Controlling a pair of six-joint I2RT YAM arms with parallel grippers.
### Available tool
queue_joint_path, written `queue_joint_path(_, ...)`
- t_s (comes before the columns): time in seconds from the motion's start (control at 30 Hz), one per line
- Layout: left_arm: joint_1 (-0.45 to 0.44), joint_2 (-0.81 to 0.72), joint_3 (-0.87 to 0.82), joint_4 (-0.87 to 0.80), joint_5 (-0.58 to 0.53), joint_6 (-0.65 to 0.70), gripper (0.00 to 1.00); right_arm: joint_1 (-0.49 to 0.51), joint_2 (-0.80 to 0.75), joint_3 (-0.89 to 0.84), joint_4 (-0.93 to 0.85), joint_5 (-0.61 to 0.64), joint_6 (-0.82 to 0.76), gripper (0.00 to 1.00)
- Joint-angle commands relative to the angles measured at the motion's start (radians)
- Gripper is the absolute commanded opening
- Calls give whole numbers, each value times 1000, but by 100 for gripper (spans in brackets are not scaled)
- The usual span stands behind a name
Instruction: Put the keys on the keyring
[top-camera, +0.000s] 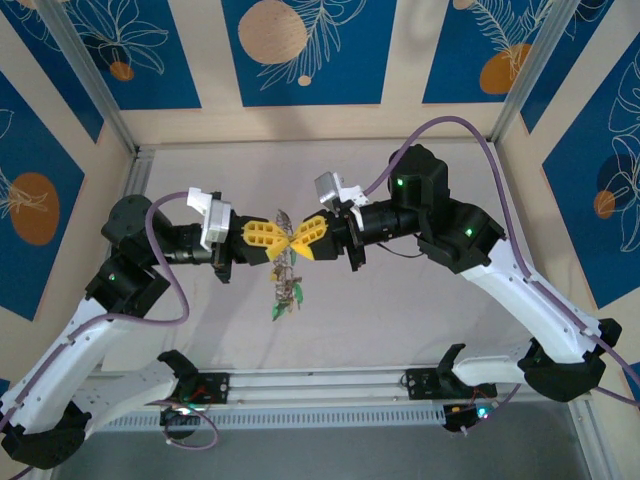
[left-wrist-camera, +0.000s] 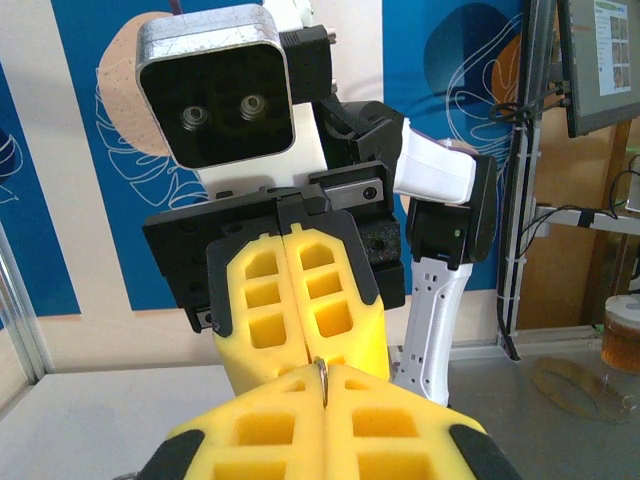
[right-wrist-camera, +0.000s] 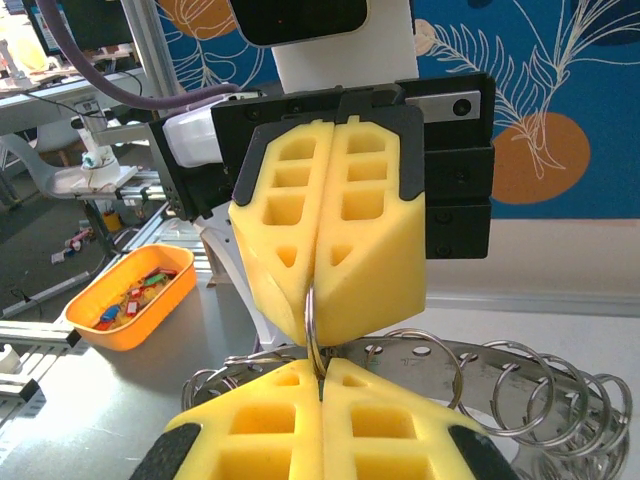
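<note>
Keyring (right-wrist-camera: 470, 350) hung above the surface (top-camera: 420, 320), pinched where left gripper (top-camera: 281, 240) and right gripper (top-camera: 299, 240) met tip to tip, both closed tight on one thin loop; keys (top-camera: 284, 295) dangled beneath; yellow fingers (top-camera: 262, 238) hid the pinch from above; an orange bin (right-wrist-camera: 130, 300) stood in the background.

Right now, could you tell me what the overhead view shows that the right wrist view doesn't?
Overhead: keys dangling under the left gripper and right gripper, a green one lowest. Right wrist: the keyring close up, one loop pinched between the fingers, plus an orange tray. Both: those grippers shut, tip to tip.
</note>
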Motion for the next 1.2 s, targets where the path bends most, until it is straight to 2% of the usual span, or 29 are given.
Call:
queue_joint_path(0.0,-7,-17,-7,40,6,-11,0,-1,-11,-14,29,-23,6,5)
queue_joint_path(0.07,-6,-18,-9,41,5,-13,0,-1,-12,-17,37,-29,5,0)
queue_joint_path(0.23,-6,-12,3,7,5,-7,0,-9,-22,-24,36,-28,2,0)
queue_joint_path(0.3,-6,-9,25,-57,-4,11,2,-19,-25,-15,12,-25,4,0)
queue_joint_path(0.37,-6,-9,68,-173,-33,67,23,-29,-18,20,-61,-11,-16,0)
queue_joint_path(0.43,-6,-13,126,-318,-99,136,38,-30,-11,56,-146,27,-55,0)
queue_joint_path(0.47,-6,-8,167,-406,-153,179,45,-29,-6,75,-196,54,-80,0)
queue_joint_path(0.53,-5,19,263,-572,-250,246,51,-29,9,117,-290,111,-123,0)
queue_joint_path(0.6,-7,52,350,-709,-307,292,64,-28,32,165,-383,159,-164,0)
queue_joint_path(0.7,-8,120,455,-860,-337,335,65,-27,57,223,-471,198,-208,0)
queue_joint_path(0.8,-9,193,523,-936,-332,334,64,-20,75,262,-507,219,-227,0)
queue_joint_path(0.97,-17,225,513,-877,-304,247,58,6,92,277,-500,283,-236,0)
queue_joint_path(1.1,-18,231,519,-866,-300,183,55,22,93,256,-474,293,-237,0)
queue_joint_path(1.17,-19,228,517,-864,-260,170,50,22,86,237,-455,290,-236,0)
